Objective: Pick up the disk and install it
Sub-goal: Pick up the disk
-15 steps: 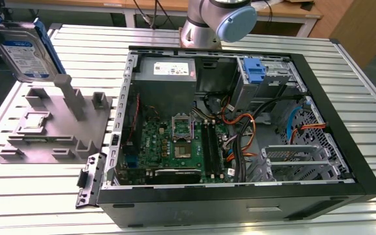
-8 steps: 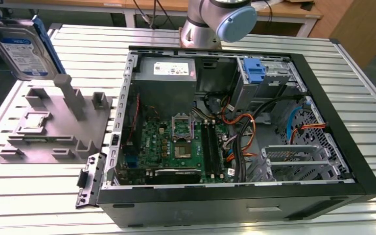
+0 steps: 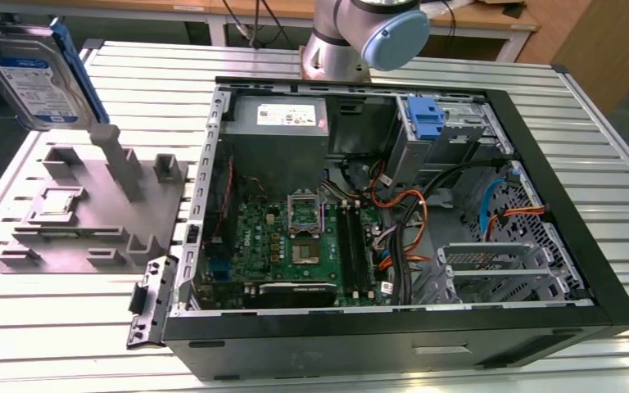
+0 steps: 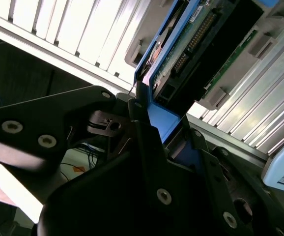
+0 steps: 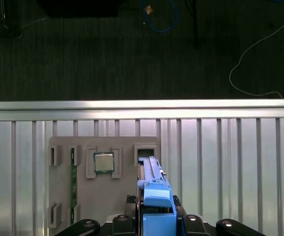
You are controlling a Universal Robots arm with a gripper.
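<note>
- Exterior view: the disk (image 3: 33, 72) hangs upright, label facing the camera, at the far corner on the exterior view's left. It is above the grey fixture plate (image 3: 85, 217) and touches nothing on the table (image 3: 609, 172).
- Being held on edge suits the job, in my judgement: the plate's empty slot (image 5: 144, 152) is a narrow upright pocket, so a drive comes out of it standing and stays free to be turned.
- The open computer case (image 3: 402, 332) lies well apart from the disk, toward the exterior view's right, so nothing of the install is done yet.
- Second wrist view: the gripper (image 4: 164, 130) is clamped on the disk's blue side rail, with a black finger (image 4: 137, 115) pressed against it. This close grip is too small to make out in the exterior view. The view also shows the drive's circuit-board underside and connector pins.
- First wrist view: looking straight down, the disk (image 5: 151, 172) appears edge-on just beside the slot, and the small processor chip (image 5: 103, 162) sits in its own recess — untouched.
- The exterior view alone gives the case interior, with a bare blue bracket (image 3: 426, 119) at a drive cage.
</note>
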